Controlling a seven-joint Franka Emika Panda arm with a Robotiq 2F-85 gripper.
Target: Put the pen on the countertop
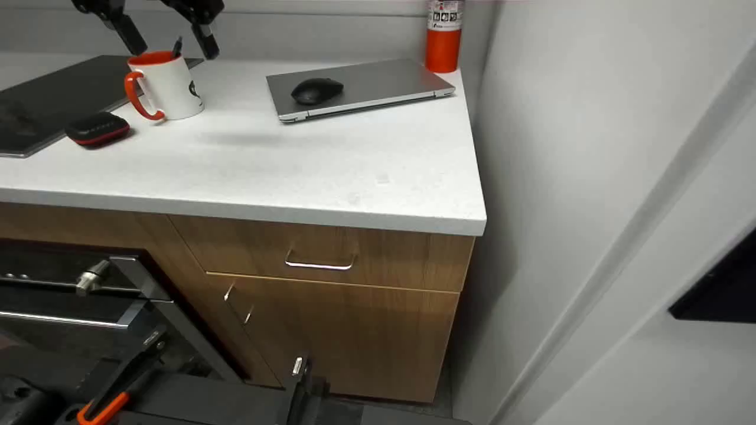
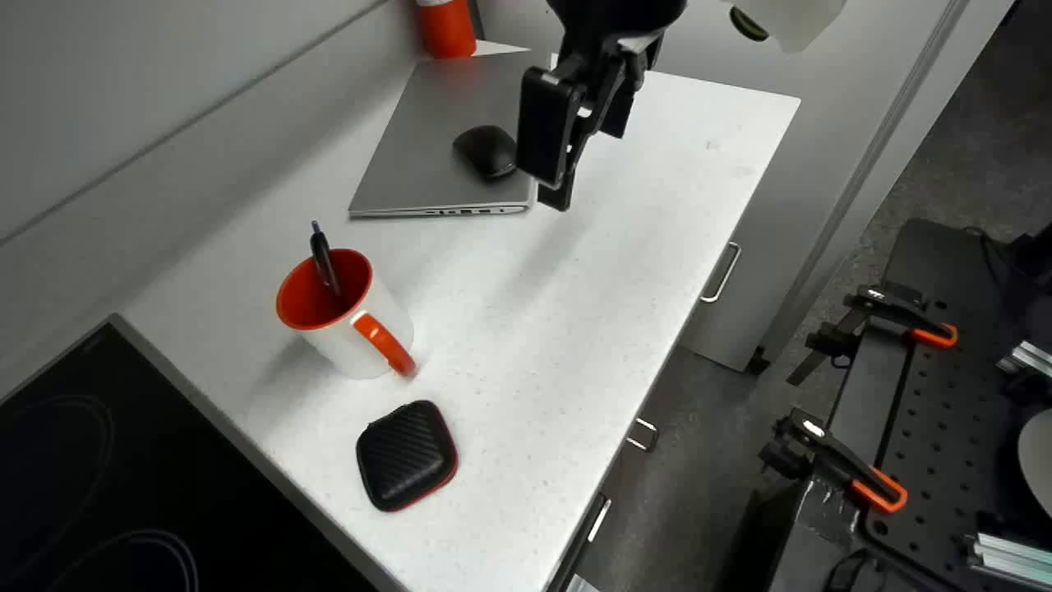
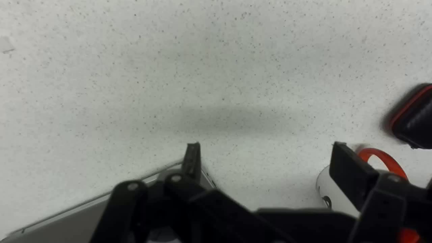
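One thin, dark, stick-shaped pen (image 2: 323,259), not yet fetched

Pen leans inside a white, ceramic-looking, orange-red-lined mug (image 2: 343,341), upper end clear of the rim, lower part down in the cup. Mug stands on the broad, white, speckled countertop (image 1: 354,171). Black two-fingered gripper (image 3: 266,148) hangs above the slab: fingers spread wide, nothing between them. Well apart from the pen; in the wrist view one finger overlaps the corner of a flat, grey, metallic-looking laptop (image 2: 444,123). Height above it unclear.

Risks, my reckoning:
- Off-centre descent. Wide fingers could strike rim or handle and tip the mug.
- Shallow grip. Little pen shows; tips pinching only its end could let it slip or twist.
- Sideways pull before the lower end clears. Would lever the mug over, perhaps onto the black, red-seamed case (image 2: 403,456) near it.
- Release too high. Pen may bounce, roll toward the front edge, or finish against the laptop.
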